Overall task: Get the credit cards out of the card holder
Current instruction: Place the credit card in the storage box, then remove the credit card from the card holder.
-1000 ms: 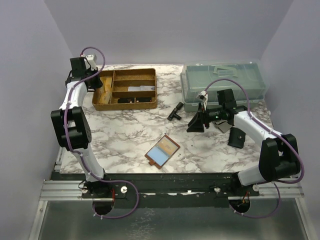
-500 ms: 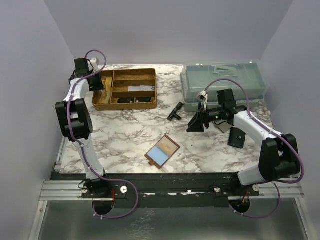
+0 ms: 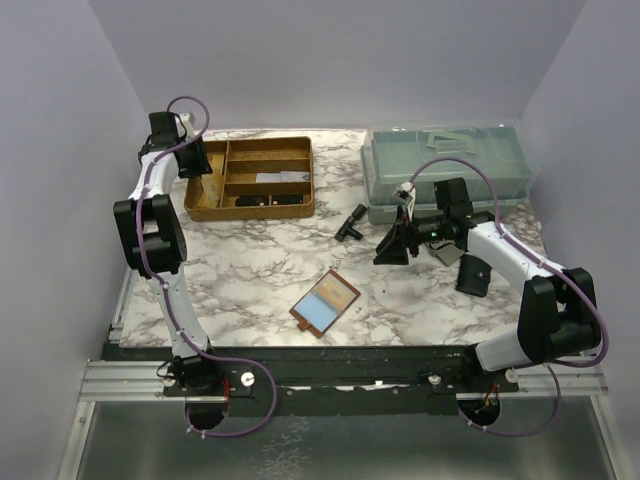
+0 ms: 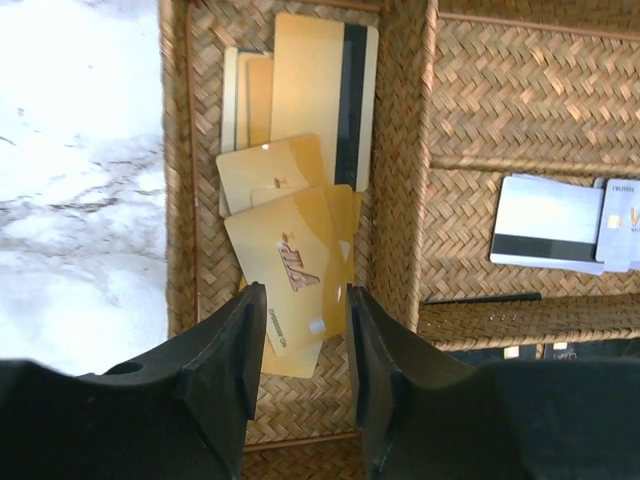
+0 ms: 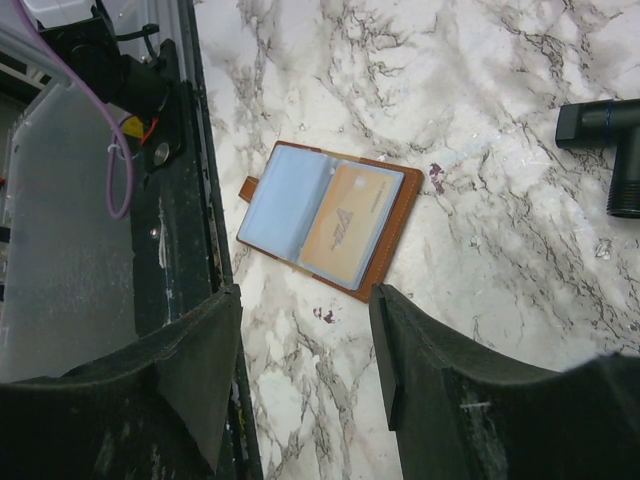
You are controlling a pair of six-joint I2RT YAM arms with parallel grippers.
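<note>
Now hovering left claw [image 4: 300, 300], apart and empty, over gold credit cards [image 4: 285, 250] in tray [image 4: 178, 150] at 11 o'clock; poising spread right claw [image 5: 305, 295] nearer open card holder [image 3: 325, 304] at its 8 o'clock, long axis running about 2-to-8.

The card holder [image 5: 393, 235] lies open and flat on the marble table [image 3: 250, 270], near the middle of the front edge, its reddish-brown leather rim framing 2 clear pockets. 1 pocket shows a light blue card [image 5: 285, 205], the other a tan card [image 5: 350, 222] with a printed logo. More tan-gold credit cards [image 4: 285, 250] lie in a loose, overlapping pile in the left compartment of the woven tray [image 4: 400, 150], 1 with its dark stripe facing up.
</note>
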